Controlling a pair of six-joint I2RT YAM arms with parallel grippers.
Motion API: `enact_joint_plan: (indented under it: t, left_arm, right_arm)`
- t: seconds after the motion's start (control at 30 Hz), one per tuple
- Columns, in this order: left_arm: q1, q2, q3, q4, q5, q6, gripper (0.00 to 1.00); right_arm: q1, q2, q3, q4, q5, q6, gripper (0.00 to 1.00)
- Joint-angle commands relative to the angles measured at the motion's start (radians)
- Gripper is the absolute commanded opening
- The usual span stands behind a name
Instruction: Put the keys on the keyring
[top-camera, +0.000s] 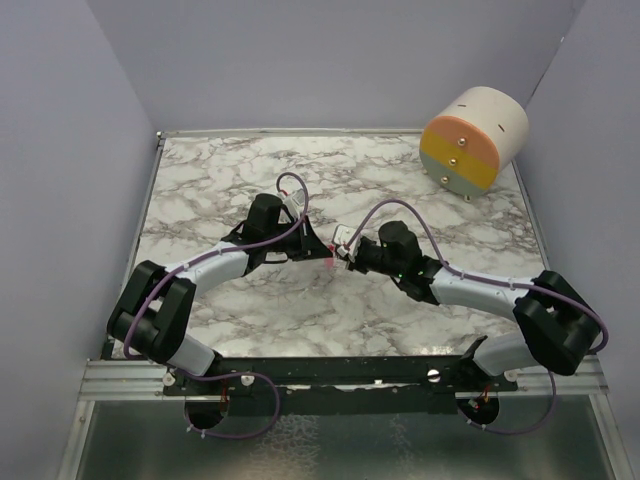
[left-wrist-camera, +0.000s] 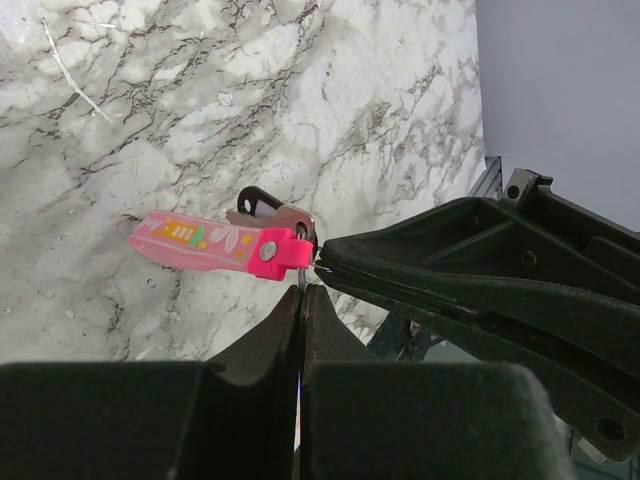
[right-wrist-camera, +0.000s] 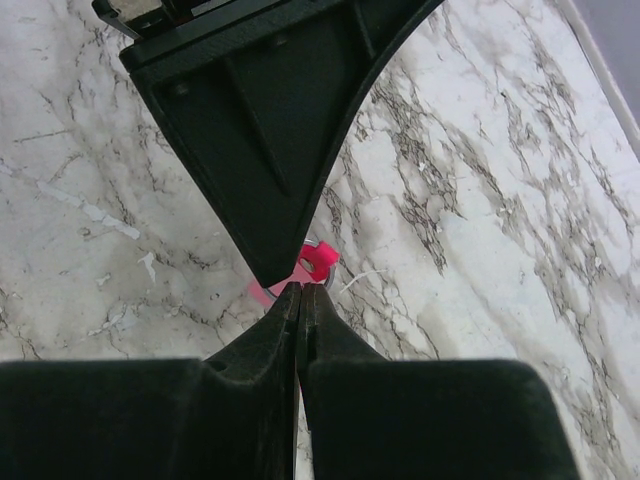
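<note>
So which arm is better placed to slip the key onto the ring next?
Probably the right. The left gripper looks pinched shut on the keyring at its metal ring, steadying it. The right gripper, also shut, has its tips at that ring beside the dark key.

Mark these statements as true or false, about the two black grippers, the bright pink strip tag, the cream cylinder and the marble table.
1. The left gripper and the right gripper both have shut jaws. True.
2. Both gripper tips meet at the ring end of the bright pink strip tag. True.
3. The cream cylinder with coloured bands stands between the two arms. False: it is at the far right corner, away from both.
4. The table top is plain brown wood. False: it is white marble with grey veins.
</note>
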Motion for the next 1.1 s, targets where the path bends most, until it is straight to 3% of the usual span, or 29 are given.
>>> enact_joint_plan:
  t: [0.0, 1.07]
  left_arm:
    - [-0.005, -0.007, 0.023, -0.003, 0.027, 0.023, 0.0]
    - [-0.009, -0.012, 0.019, 0.004, 0.089, 0.036, 0.0]
  right_arm:
    - [0.007, 0.012, 0.016, 0.053, 0.029, -0.015, 0.01]
    - [0.007, 0.039, -0.004, 0.128, 0.129, -0.073, 0.01]
